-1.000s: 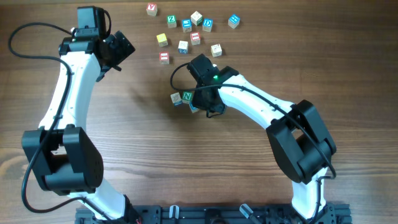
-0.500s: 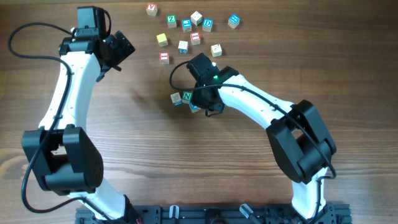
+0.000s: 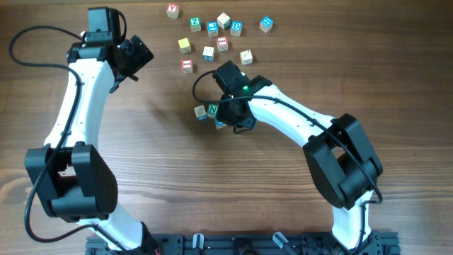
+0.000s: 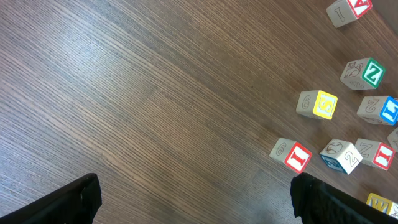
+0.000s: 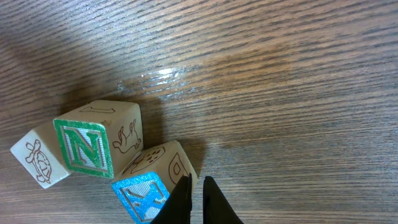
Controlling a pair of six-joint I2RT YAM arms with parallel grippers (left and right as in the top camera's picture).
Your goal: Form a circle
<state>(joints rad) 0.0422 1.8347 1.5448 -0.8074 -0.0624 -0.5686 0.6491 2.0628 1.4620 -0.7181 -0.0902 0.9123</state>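
**Surroundings.** The wood-grain bench carries two groups of letter cubes. A loose scatter lies along the far edge, well apart from the nearer group.

**Task item.** The circle sits near the middle of the bench, just left of the right arm's wrist. From overhead that wrist covers the right side of the group, so any cubes beneath it cannot be counted.

**Right wrist view.** Three cubes show here, packed together.
- The turtle cube rests against the left side of the green N cube.
- The blue cube sits at the green N cube's lower right corner.
- As seen, the three make an arc, not a closed ring.
- The right claw has its fingers drawn together with nothing between them. The tips stand at the blue cube's right edge; contact cannot be confirmed.

**Left claw.** The left claw is over the far left of the bench, near the scatter and well apart from the circle. The left wrist view shows its fingers spread wide above bare wood, gripping nothing. That view makes faces in the scatter most legible: a yellow S cube, a red I cube and a green Z cube. The circle lies outside its field.
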